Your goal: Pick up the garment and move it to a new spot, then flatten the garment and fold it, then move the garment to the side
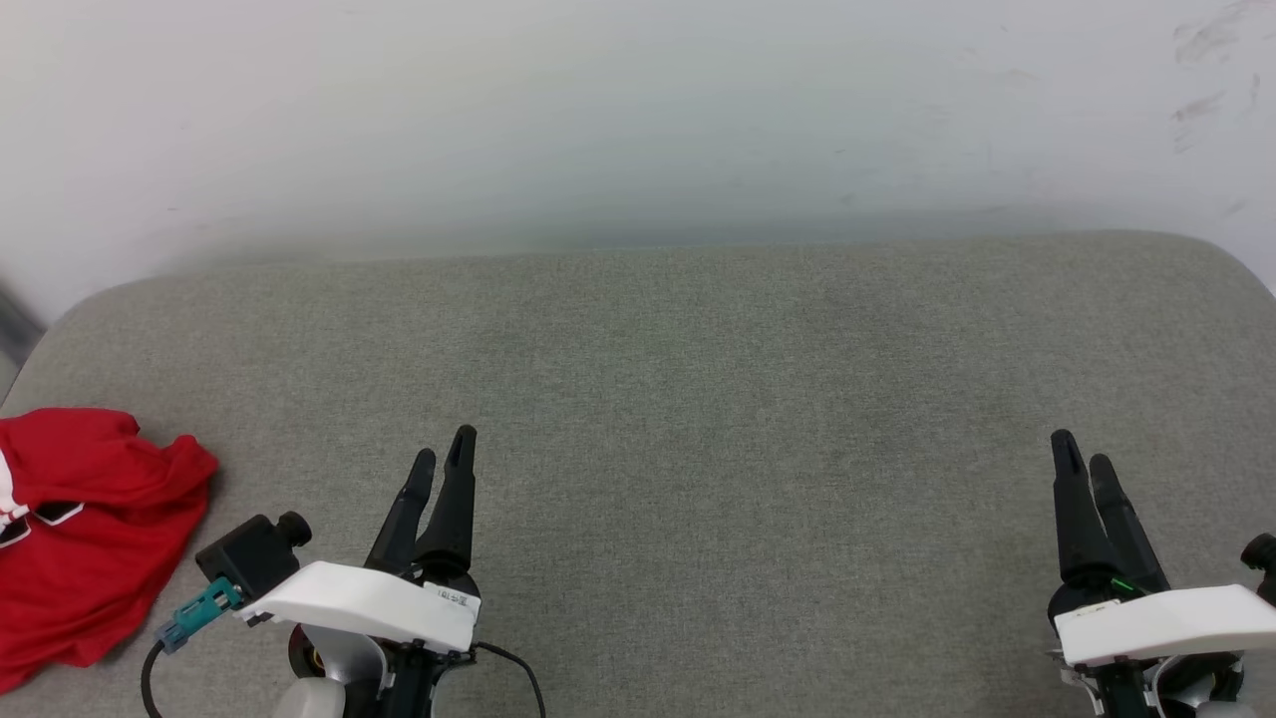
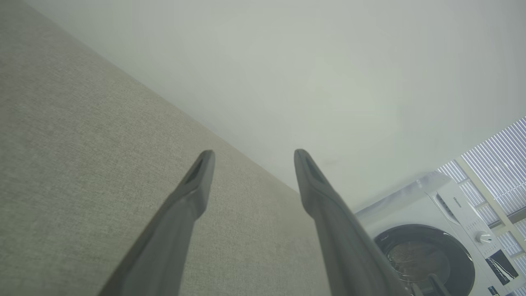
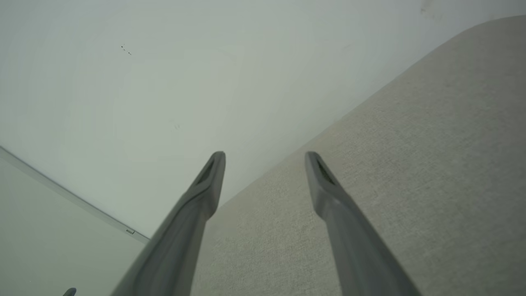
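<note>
The garment (image 1: 90,538): red shirt, crumpled in a heap at the far left of the head view. It lies on the grey cushion (image 1: 698,379), near the cushion's left end. The picture's edge cuts off part of it. A little white and black shows at that edge, too little to read. Neither gripper touches it.

Left gripper (image 1: 446,446): low in the head view, to the right of the garment, with a strip of bare cushion between them. Its fingers point up the view toward the pale wall (image 1: 638,120). A black camera block (image 1: 254,553) with a teal plug (image 1: 199,610) sits on the wrist's left side, the side nearest the garment. In the left wrist view the gripper (image 2: 253,153) has its fingers spread wide, with cushion and wall seen between them; it grips no object. A white washing machine (image 2: 435,242) with a dark round door stands at the lower right of that view, with window blinds (image 2: 497,164) beyond it.

Middle of the cushion: flat grey fabric, its back edge meeting the wall.

Right gripper (image 1: 1082,449): lower right of the head view, well apart from the left gripper and far from the garment. In the right wrist view the gripper (image 3: 265,153) has its fingers just as wide. Wall lies behind them on the left and cushion on the right. It holds no object.
</note>
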You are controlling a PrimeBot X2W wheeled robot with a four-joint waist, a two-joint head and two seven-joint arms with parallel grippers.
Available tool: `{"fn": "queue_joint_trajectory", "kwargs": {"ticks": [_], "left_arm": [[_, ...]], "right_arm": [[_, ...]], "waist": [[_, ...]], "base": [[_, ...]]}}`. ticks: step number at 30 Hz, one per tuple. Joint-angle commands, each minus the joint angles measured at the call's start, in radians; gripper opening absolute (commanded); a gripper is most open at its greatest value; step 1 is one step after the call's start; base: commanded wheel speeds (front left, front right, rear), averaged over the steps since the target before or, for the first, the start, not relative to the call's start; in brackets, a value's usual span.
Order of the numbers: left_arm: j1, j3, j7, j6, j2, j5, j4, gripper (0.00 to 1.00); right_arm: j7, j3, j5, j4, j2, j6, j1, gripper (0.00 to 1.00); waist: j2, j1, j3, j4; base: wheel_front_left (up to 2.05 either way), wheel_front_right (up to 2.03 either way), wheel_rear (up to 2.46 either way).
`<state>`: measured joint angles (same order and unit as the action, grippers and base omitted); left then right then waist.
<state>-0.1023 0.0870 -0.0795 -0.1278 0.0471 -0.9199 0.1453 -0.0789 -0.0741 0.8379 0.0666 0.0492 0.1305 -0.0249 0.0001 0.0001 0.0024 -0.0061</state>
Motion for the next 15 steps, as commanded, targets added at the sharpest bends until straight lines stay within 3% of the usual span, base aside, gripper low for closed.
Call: {"fn": "queue_joint_trajectory", "kwargs": {"ticks": [1,15], "left_arm": [[-0.023,0.005,-0.010,-0.002,0.003,0.047,-0.018,1.00],[0.000,-0.010,-0.052,0.000,0.003,0.275,-0.029,1.00]], "right_arm": [[-0.011,0.005,-0.054,-0.017,0.002,0.000,-0.004,1.00],[-0.022,0.022,-0.313,-0.030,0.002,0.000,0.007,1.00]], "waist": [[-0.0001,0.0000,0.000,0.000],[-0.0001,0.0000,-0.002,0.000]], "base": [[0.00,0.00,0.00],[0.00,0.00,0.00]]}}
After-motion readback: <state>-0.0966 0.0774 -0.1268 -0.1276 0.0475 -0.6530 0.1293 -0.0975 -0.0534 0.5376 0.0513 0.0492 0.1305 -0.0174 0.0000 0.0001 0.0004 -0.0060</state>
